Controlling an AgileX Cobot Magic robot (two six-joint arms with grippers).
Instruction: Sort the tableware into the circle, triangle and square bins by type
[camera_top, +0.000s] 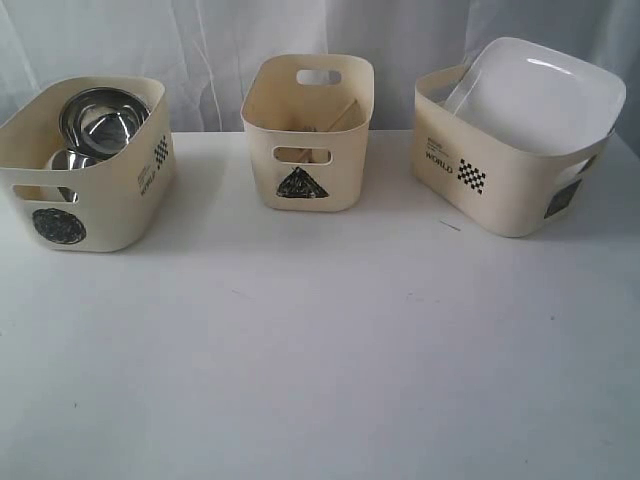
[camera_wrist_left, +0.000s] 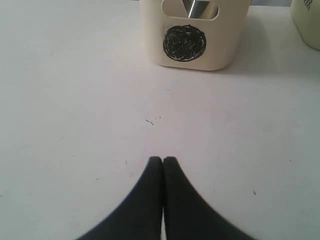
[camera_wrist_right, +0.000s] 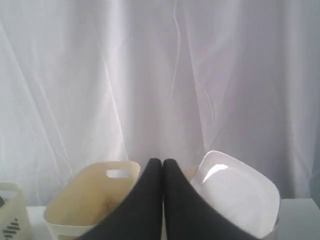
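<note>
Exterior view: plate (camera_top: 535, 95) leans in square bin (camera_top: 500, 185), 2 o'clock, probably nearest right gripper (camera_wrist_right: 162, 161). Right and left gripper (camera_wrist_left: 163, 159) pressed together, empty.

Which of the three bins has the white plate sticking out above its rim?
The right-hand bin in the exterior view: the white plate leans tilted in it. The circle bin holds a steel bowl, and the triangle bin shows nothing above its rim.
</note>
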